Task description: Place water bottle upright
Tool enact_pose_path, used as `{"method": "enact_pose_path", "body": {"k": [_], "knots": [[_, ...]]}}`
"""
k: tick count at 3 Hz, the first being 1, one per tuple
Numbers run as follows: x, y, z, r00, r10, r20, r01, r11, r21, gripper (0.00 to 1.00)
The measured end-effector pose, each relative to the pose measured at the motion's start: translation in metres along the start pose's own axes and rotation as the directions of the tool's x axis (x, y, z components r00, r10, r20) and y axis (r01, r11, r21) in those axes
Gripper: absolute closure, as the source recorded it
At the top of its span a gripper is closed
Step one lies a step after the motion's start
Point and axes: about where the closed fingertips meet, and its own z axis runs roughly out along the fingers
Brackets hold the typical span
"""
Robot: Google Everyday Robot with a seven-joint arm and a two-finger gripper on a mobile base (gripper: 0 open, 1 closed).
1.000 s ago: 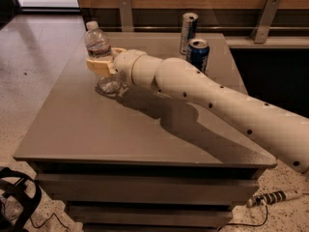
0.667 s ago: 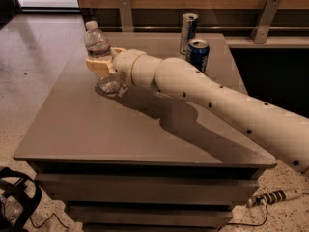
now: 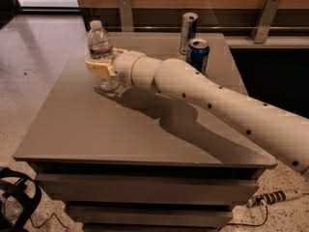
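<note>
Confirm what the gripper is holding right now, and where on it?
Nothing: the gripper is open around the water bottle's middle, at the label band. The bottle is upright, its base on the table.

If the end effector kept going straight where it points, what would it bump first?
The water bottle. The end effector points toward the picture's left and is open around the upright bottle's middle, so it would push that first. Beyond it, the way looks free, though depth is unclear.

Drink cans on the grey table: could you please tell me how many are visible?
2. A slim silver-blue can at the far edge; a shorter blue can just before it. The gripper is open around the clear plastic water bottle nearby.
</note>
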Motion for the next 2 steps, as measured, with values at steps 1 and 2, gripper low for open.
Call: {"method": "enact_pose_path", "body": {"k": [1,2], "knots": [[-0.0003,0.0017,0.0011,1.000,0.000,0.000,0.000,1.0000,-0.003,0.00],[-0.0003,0.0017,0.0012,1.000,0.000,0.000,0.000,1.0000,-0.003,0.00]]}}
